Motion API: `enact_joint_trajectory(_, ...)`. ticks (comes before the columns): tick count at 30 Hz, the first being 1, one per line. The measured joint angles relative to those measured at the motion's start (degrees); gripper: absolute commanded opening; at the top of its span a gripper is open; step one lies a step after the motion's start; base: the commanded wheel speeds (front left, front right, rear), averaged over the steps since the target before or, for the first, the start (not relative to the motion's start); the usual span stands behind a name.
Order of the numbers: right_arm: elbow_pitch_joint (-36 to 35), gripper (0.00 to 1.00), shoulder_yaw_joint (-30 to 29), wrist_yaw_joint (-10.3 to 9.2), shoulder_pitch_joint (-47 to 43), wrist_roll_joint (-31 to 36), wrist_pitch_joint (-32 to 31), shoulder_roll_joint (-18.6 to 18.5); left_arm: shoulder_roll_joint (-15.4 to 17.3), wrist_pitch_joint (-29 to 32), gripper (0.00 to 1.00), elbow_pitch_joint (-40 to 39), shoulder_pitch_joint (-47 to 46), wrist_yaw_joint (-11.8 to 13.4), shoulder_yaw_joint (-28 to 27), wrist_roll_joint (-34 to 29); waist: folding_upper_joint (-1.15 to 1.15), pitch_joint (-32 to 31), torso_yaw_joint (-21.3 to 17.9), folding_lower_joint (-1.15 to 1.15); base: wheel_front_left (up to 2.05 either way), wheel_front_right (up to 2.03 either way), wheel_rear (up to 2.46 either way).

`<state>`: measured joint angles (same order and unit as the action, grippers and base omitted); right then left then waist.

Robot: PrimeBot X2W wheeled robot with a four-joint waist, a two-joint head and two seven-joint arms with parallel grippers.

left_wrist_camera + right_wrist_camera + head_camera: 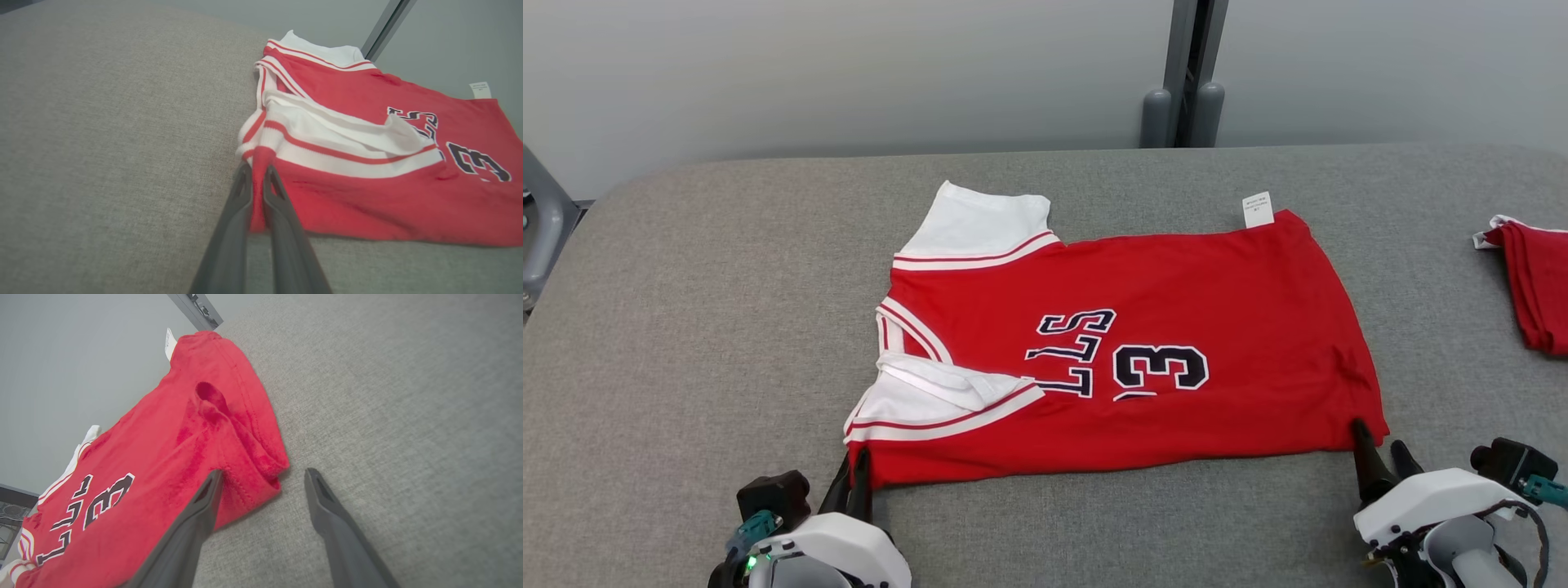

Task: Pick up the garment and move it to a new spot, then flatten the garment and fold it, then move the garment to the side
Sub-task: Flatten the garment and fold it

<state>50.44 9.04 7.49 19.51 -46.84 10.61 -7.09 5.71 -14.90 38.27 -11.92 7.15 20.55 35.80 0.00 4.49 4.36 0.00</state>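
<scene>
Nearest the camera, the left gripper (858,467) sits at the near edge of the grey fabric-covered tabletop (727,286). Its two dark fingers (239,196) are pinched narrow on the near left corner of the red basketball jersey (1176,310). In the left wrist view a strip of red cloth runs between them, just below the white, red-striped sleeve band.

The right gripper (1378,435) is at the jersey's near right corner with its fingers spread wide and gripping nothing. In the right wrist view one finger (204,498) lies against the hem corner and the other rests over bare tabletop, with the rumpled corner of the hem partly between them.

The jersey lies flat across the middle of the tabletop, turned sideways. Its white sleeves and collar point toward the left edge and its hem toward the right edge. Dark white-outlined letters and a number 3 face up. A small white label (1257,209) sticks out at its far right corner.

Another red garment (1535,278) lies at the right edge, well apart from the jersey. Behind the tabletop stands a grey wall with a dark upright post (1188,73).
</scene>
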Motion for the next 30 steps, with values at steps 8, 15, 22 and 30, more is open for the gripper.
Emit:
enact_joint_trajectory(8,1.8,1.00,2.1,0.00,1.4,-4.5,0.2,-1.0,0.0,0.0,0.00,-0.4,0.0,0.2,-0.2,-0.4,0.00,0.4,0.9,0.00,0.00,0.00,0.00)
enact_joint_trajectory(15,1.3,0.00,5.9,0.00,1.8,-8.7,-0.8,-1.5,0.1,0.0,0.00,-0.5,0.0,0.2,-0.2,-0.5,0.00,0.6,1.0,0.00,0.00,0.00,0.00)
enact_joint_trajectory(22,0.1,0.00,7.7,0.00,1.6,-11.9,0.5,-3.1,0.5,0.0,0.00,-0.5,0.0,0.3,-0.2,-0.9,0.00,0.1,0.7,0.00,0.00,0.00,0.00)
enact_joint_trajectory(30,-2.7,0.00,9.3,0.01,-1.6,-16.7,-0.4,-4.9,1.6,0.3,0.00,-0.5,1.8,0.2,0.6,-1.1,0.00,-2.2,-0.1,0.00,0.00,0.00,0.00)
